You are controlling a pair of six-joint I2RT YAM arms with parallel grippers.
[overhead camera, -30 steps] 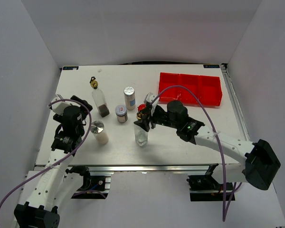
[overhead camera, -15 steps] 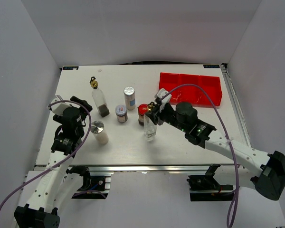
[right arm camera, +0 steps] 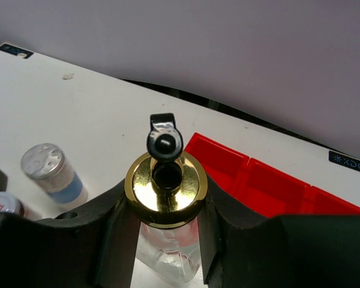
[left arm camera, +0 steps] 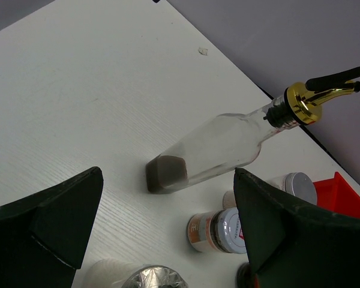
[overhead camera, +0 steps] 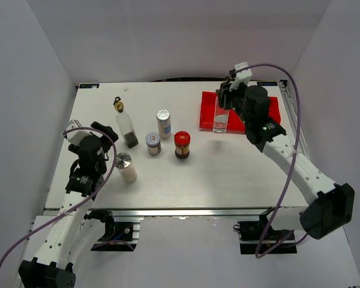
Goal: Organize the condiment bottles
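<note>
My right gripper is shut on the neck of a tall clear glass bottle with a gold pourer. It holds the bottle upright over the left compartment of the red tray. On the table stand another tall bottle with dark contents, a blue-labelled silver-capped shaker, a small silver-lidded jar, a red-lidded dark jar and a white shaker. My left gripper is open at the left, facing the dark-bottomed bottle with nothing between its fingers.
The red tray has three compartments and lies at the back right, near the table's right edge. The wrapped silver cap of the white shaker sits just below my left fingers. Grey walls close in the back and sides.
My right arm has carried the clear bottle from beside the red-lidded jar in the table's middle up and back right to the tray. Its jaws closed tighter. The left arm has not moved.
</note>
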